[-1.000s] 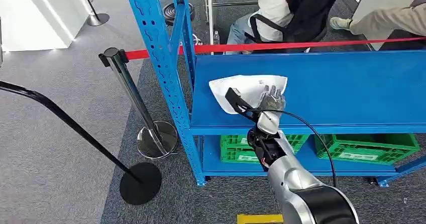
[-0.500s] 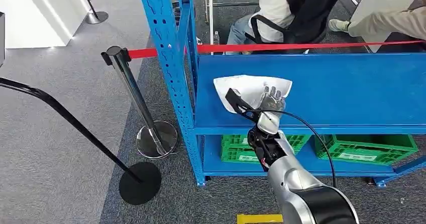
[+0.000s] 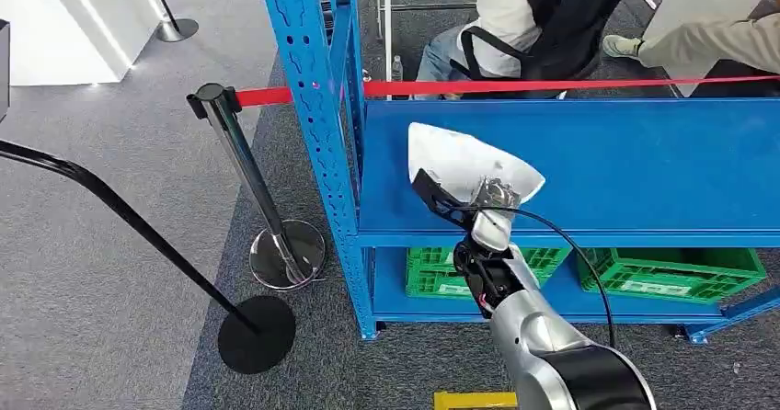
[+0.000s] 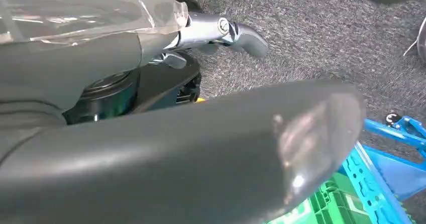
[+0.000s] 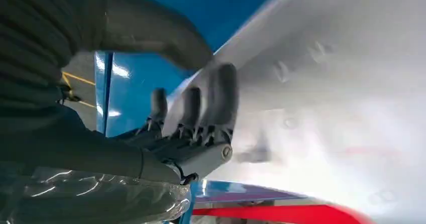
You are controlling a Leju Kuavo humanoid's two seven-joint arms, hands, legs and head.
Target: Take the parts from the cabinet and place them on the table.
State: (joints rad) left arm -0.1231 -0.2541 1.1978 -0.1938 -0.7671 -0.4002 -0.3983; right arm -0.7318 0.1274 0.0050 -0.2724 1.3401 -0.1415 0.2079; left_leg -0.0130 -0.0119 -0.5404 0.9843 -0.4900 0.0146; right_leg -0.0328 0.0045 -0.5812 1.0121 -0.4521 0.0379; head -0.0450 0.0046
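A white plastic parts bag (image 3: 457,158) is on the blue cabinet shelf (image 3: 644,166), near its left end, with one side tipped up off the shelf. My right hand (image 3: 493,195) grips the bag's near edge. In the right wrist view the dark fingers (image 5: 210,101) curl under the white bag (image 5: 341,108) and the thumb lies over it. My left hand (image 4: 201,148) hangs low above the carpet and holds nothing; its thumb and a finger (image 4: 236,30) are apart.
A blue upright post (image 3: 308,107) stands left of the bag. Green crates (image 3: 671,272) sit on the lower shelf. A red barrier tape (image 3: 552,85) runs behind the cabinet from a chrome stanchion (image 3: 244,166). A person sits on a chair (image 3: 543,24) beyond.
My right hand's fingers have closed on the bag's near edge, and the bag has risen from lying flat to tilted. The camera has shifted slightly.
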